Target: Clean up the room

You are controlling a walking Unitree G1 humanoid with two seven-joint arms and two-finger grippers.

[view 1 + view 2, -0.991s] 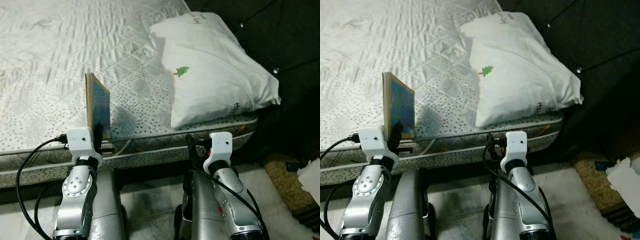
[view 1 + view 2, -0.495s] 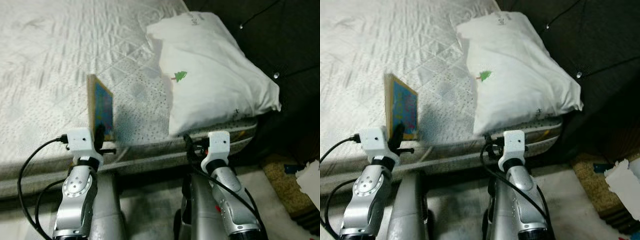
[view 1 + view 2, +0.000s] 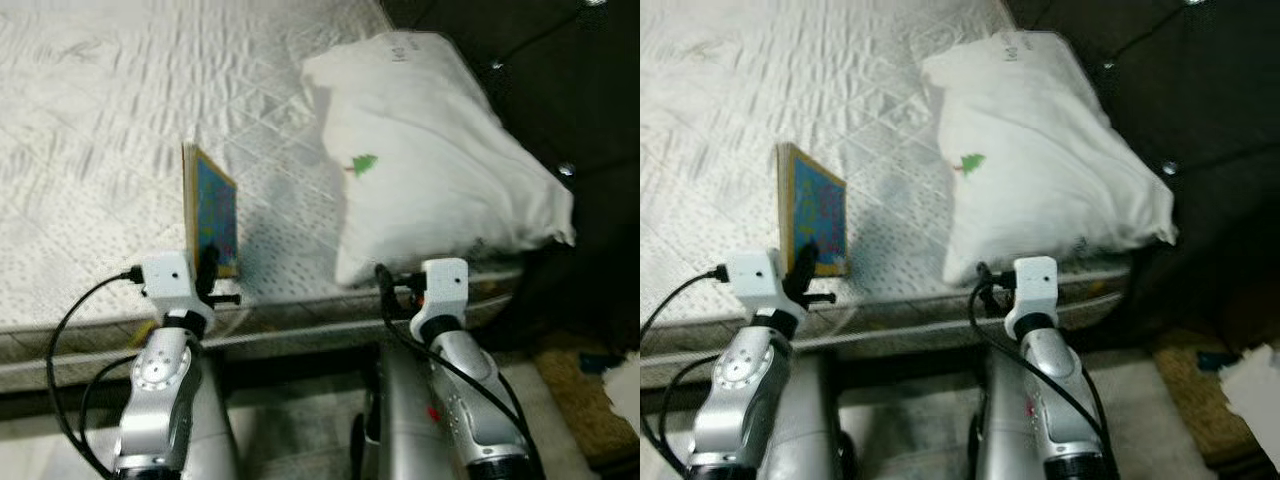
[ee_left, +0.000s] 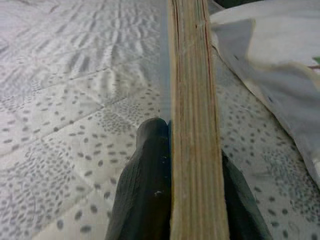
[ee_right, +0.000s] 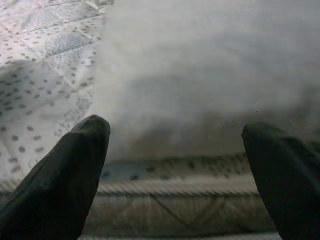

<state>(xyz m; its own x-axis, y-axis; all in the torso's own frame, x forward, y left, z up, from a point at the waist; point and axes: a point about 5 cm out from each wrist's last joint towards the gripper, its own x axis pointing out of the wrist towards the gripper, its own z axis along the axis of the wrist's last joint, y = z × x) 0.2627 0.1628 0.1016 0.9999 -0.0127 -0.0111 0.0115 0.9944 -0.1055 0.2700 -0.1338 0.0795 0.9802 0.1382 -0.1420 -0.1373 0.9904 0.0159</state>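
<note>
Two tools reach toward the near edge of a bed covered in a white quilted, speckled mattress cover. The left tool is clamped on a book, one black finger pressed against each cover, so the book stands upright on its lower edge above the mattress near the bed's edge; its colourful blue cover faces the right tool, and its yellowed page block faces the wrist camera. The right tool has its fingers spread wide and grips nothing; it hovers at the bed's edge, directly in front of a white pillow bearing a small green tree mark. The pillow lies beyond and beside the book, apart from it.
</note>
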